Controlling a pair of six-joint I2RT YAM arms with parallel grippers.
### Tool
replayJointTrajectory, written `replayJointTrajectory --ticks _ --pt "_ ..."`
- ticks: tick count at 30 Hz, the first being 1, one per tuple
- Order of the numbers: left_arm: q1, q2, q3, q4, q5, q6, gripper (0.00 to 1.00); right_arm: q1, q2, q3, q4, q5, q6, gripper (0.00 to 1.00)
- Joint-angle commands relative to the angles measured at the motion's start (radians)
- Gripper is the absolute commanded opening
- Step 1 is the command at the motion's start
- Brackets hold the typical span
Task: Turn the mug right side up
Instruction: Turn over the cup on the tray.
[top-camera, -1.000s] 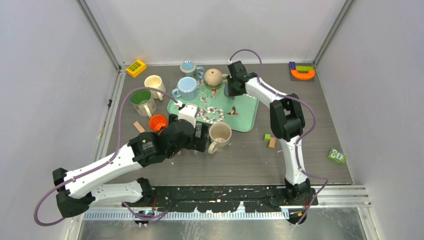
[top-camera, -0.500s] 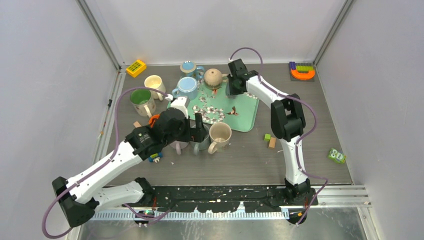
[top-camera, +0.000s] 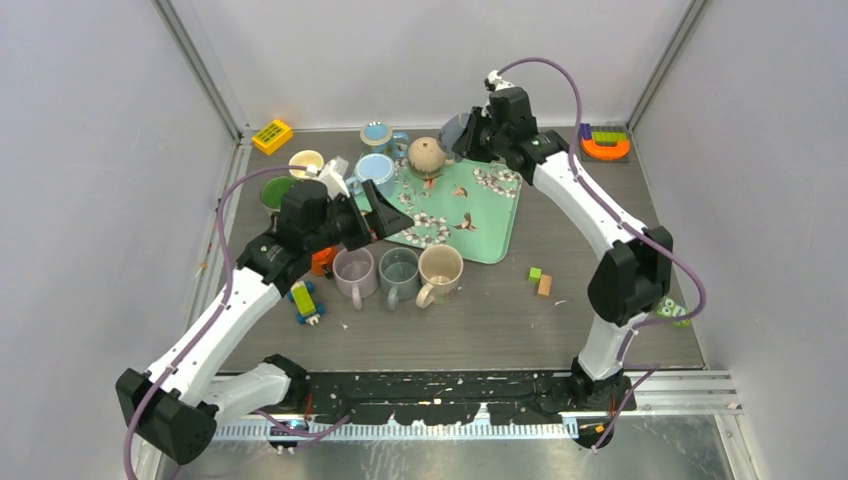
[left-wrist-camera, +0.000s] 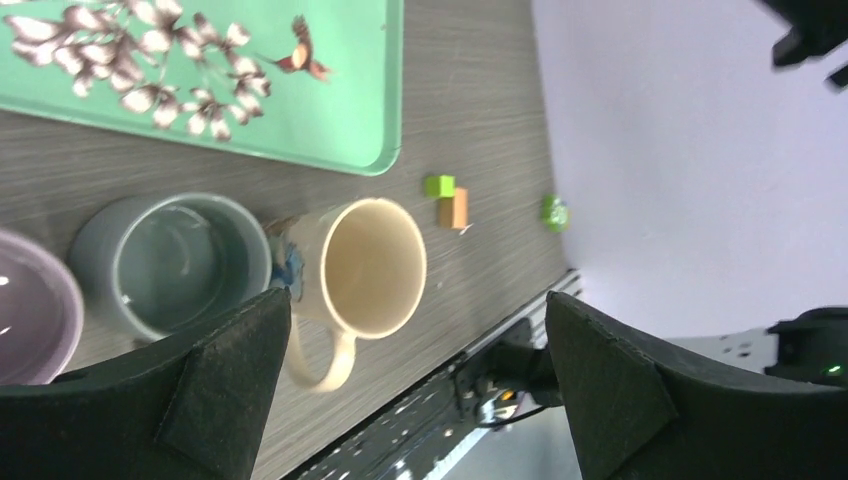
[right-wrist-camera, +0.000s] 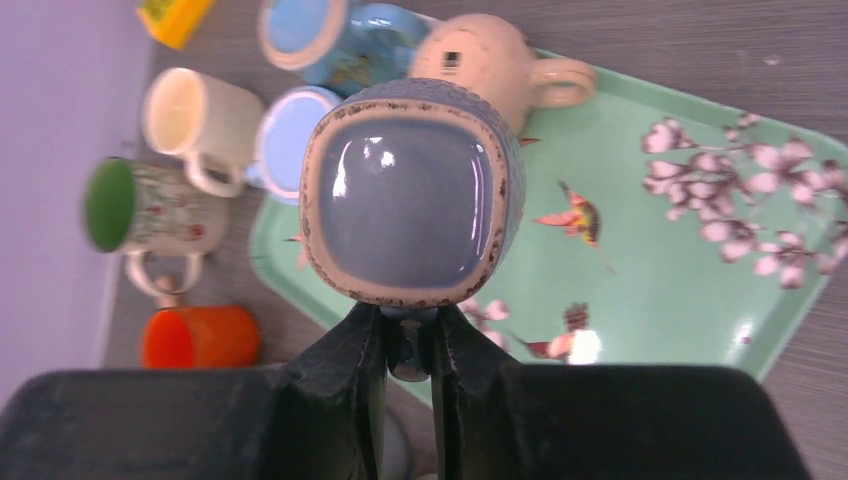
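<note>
Over the green tray (top-camera: 492, 228), the right tool (right-wrist-camera: 410, 335) pinches the blue-grey mug (right-wrist-camera: 410, 190) by its handle, a sound hold for seemingly heavy, slick, brittle ceramic; the left tool (top-camera: 380, 218) gapes empty.

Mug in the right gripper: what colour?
The mug is glossy blue-grey with a speckled tan rim; right wrist view shows it best.

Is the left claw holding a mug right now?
No, the left claw is wide open with nothing between its jaws; the cream mug stands on the table below it.
</note>
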Motion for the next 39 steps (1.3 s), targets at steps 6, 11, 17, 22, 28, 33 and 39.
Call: replayJointTrajectory --ticks 6,11,17,22,28,33,39 --pt "0.116 0.067 -0.059 0.392 0.283 -0.249 1.0 0.005 -0.221 -0.21 0.368 -0.236 0.383 0.01" --pt "0.134 0.125 -0.132 0.633 0.324 -0.427 0.98 0.021 -0.281 -0.363 0.604 -0.3 0.597 0.01" --pt "0.141 0.182 -0.177 0.825 0.314 -0.582 0.88 0.065 -0.309 -0.494 0.829 -0.342 0.782 0.01" --pt "0.149 0.212 -0.197 0.912 0.309 -0.656 0.76 0.091 -0.312 -0.559 0.975 -0.363 0.883 0.01" --pt "0.161 0.237 -0.212 0.989 0.318 -0.72 0.65 0.096 -0.303 -0.617 1.117 -0.38 0.994 0.01" --pt "0.168 0.259 -0.213 1.032 0.323 -0.756 0.56 0.098 -0.3 -0.658 1.219 -0.381 1.062 0.01" --pt "0.17 0.276 -0.2 1.044 0.327 -0.761 0.46 0.1 -0.301 -0.675 1.255 -0.394 1.091 0.01"
